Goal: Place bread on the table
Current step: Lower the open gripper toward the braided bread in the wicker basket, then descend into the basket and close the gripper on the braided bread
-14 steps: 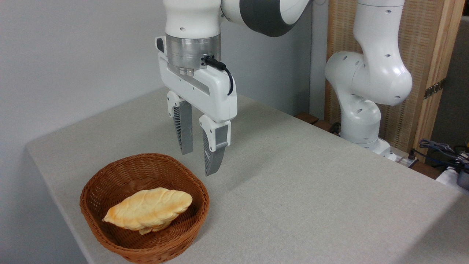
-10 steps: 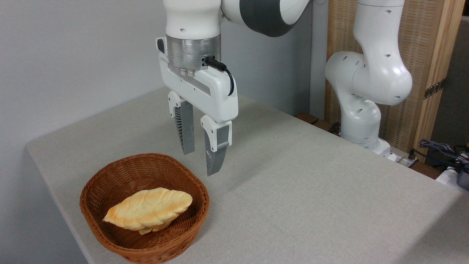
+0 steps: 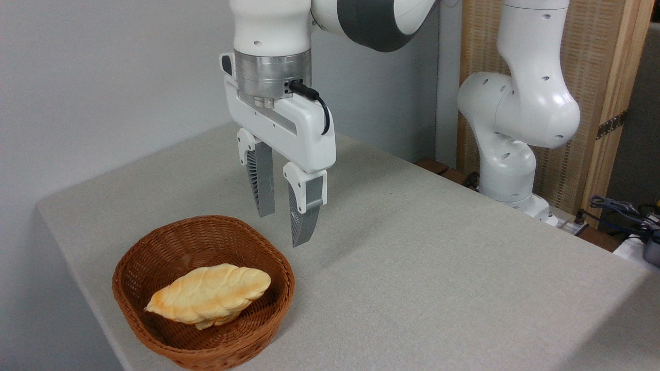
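Note:
The bread (image 3: 209, 295), a golden-yellow leaf-shaped loaf with a bumpy surface, lies inside a brown wicker basket (image 3: 139, 263) at the front left of the table (image 3: 423, 268). My gripper (image 3: 282, 229) hangs in the air above and behind the basket's right rim, pointing down. It is open, with nothing between its two grey fingers (image 3: 304, 216). It does not touch the bread or the basket.
The arm's white base (image 3: 508, 170) stands at the table's far right edge. Cables and a wooden panel (image 3: 613, 129) lie beyond that edge. A grey wall runs along the left and back.
The gripper has not moved; its fingers keep the same gap. The bread and basket have not moved.

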{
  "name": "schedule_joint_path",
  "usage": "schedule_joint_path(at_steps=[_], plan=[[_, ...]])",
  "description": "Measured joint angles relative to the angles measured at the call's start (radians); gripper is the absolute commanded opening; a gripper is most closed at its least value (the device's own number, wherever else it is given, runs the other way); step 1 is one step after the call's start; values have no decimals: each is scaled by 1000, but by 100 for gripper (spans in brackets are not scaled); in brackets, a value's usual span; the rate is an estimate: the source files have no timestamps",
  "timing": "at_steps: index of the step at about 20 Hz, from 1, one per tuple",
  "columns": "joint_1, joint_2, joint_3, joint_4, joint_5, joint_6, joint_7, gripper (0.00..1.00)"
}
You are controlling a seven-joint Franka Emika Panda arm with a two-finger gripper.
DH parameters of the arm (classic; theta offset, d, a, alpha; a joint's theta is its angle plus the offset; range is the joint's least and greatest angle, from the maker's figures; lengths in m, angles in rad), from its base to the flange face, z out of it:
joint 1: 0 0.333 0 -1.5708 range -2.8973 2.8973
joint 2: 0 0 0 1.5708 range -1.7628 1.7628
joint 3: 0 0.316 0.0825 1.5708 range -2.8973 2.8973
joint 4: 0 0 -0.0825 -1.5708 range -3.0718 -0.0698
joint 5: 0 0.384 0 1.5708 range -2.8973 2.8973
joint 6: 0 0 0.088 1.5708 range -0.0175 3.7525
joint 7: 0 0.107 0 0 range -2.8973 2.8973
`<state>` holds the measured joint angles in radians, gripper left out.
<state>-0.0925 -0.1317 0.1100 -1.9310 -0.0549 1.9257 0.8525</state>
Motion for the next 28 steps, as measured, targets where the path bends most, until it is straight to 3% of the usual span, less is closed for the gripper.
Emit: schedule_joint_path(at_steps=[23,28], plan=[[-1,14,0,0,0,0,0,100],[-9,58,-10,0,0,111,0,100]])
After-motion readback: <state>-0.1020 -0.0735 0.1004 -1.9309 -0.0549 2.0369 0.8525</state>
